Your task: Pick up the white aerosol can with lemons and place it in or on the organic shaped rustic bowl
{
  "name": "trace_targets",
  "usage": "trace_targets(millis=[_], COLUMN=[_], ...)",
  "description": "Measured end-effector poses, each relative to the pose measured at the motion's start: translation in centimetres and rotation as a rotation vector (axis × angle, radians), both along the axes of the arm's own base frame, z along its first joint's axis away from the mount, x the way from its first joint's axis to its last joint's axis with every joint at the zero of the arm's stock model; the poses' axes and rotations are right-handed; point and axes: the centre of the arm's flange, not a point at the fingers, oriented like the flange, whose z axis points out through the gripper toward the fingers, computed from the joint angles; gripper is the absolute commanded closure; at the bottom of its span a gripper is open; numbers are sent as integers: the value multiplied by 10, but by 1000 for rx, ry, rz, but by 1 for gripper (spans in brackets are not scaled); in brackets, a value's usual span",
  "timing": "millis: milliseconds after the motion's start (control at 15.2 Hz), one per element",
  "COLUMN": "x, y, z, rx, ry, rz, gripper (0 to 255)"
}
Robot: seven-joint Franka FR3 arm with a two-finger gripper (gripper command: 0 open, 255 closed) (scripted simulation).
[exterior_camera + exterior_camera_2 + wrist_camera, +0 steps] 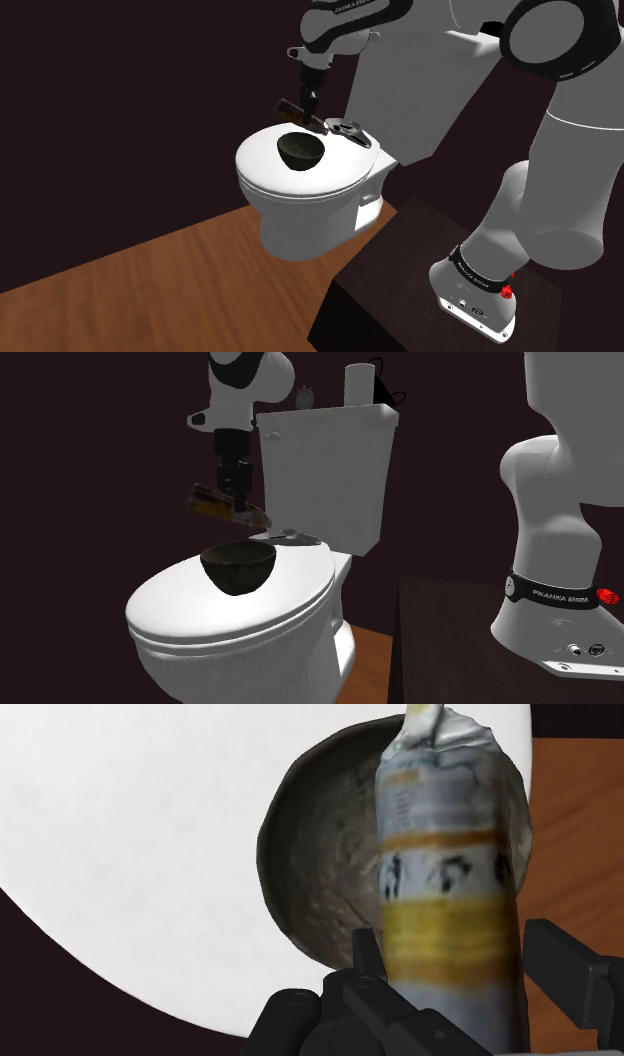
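Dark walls close round a wooden floor, and we take the scene from the near side outward. Nearest, at the lower right of the shoulder view, sits the dark stand, with the base of the white arm planted on it. Just beyond the stand is a white toilet, its lid down.

On the lid, near the middle of that frame, rests the bowl, dark, rough and upright. In the second exterior view we find the pincer above the bowl and a little toward the frame's upper left, pointing straight down. It is closed on the can, which lies sideways in the grip, raised clear of both bowl and lid.

From the wrist view we see the can as white with yellow bands, clasped between the two black fingers. The bowl's hollow lies below the can and is partly covered by it.

Behind the bowl, at the back of the lid, lies a small grey and black object; we cannot tell what it is. Farthest back rises the white tank, with a white roll standing on top near the upper middle of the second exterior view.
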Motion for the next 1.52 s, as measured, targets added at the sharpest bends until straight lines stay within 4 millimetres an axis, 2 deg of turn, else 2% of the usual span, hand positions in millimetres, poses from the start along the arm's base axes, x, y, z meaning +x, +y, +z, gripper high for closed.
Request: trace_targets(millis=[858, 1254, 1320, 1518], x=[2, 2, 1, 1], y=[4, 5, 5, 4], z=[-66, -70, -70, -72], rx=[0, 2, 2, 0], ry=[0, -3, -3, -1], rz=[-1, 1, 1, -1], gripper=[255, 255, 0, 0])
